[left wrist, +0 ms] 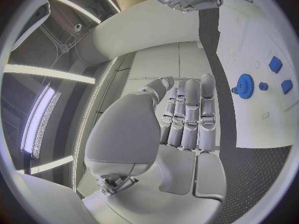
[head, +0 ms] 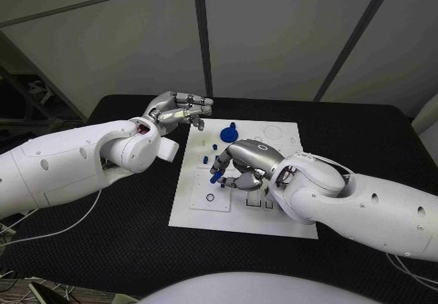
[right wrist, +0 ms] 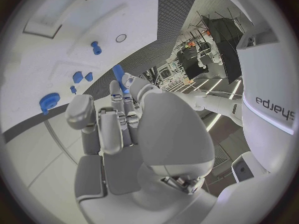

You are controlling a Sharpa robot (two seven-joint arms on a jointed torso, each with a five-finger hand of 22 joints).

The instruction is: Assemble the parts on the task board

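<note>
The white task board lies mid-table. My right hand hovers over its middle and pinches a long blue peg at its fingertips; the peg sticks out past the fingers in the right wrist view. A blue gear sits on the board's far part, with small blue pieces just in front of it. My left hand is by the board's far left corner, holding nothing, fingers held side by side. The gear and small pieces lie to the right of them.
A round hole and rectangular slots are in the board's near half. Black table surface surrounds the board. A loose cable runs along the table's near left side.
</note>
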